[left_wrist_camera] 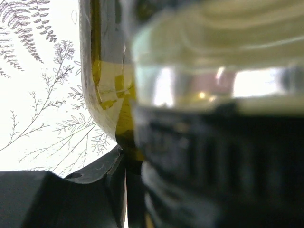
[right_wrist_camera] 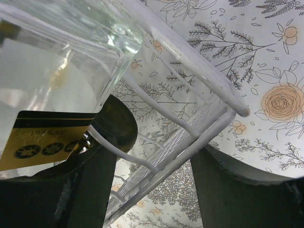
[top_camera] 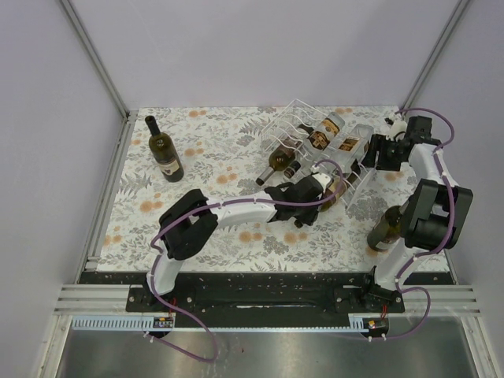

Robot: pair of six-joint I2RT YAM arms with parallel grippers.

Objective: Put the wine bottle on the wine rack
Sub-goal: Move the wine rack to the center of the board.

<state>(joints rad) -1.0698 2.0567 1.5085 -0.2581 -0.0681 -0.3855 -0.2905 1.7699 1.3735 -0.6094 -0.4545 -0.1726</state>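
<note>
Left gripper (top_camera: 313, 193): fingers clamped tight on the wine bottle (top_camera: 331, 187). The bottle lies roughly level at the near side of the wine rack (top_camera: 303, 118), against a near cradle, and is judged not seated.

Right gripper (top_camera: 378, 151): fingers (right_wrist_camera: 90, 190) stand apart astride the rack's right end. Whether they actually bear on it cannot be told from this view.

Recommendation: line the bottle's axis up with the racked bottles (top_camera: 323, 135). Lower it until the ribs carry it on both sides, and release only then. The rack looks light, so brace it against sliding toward the far side.
</note>
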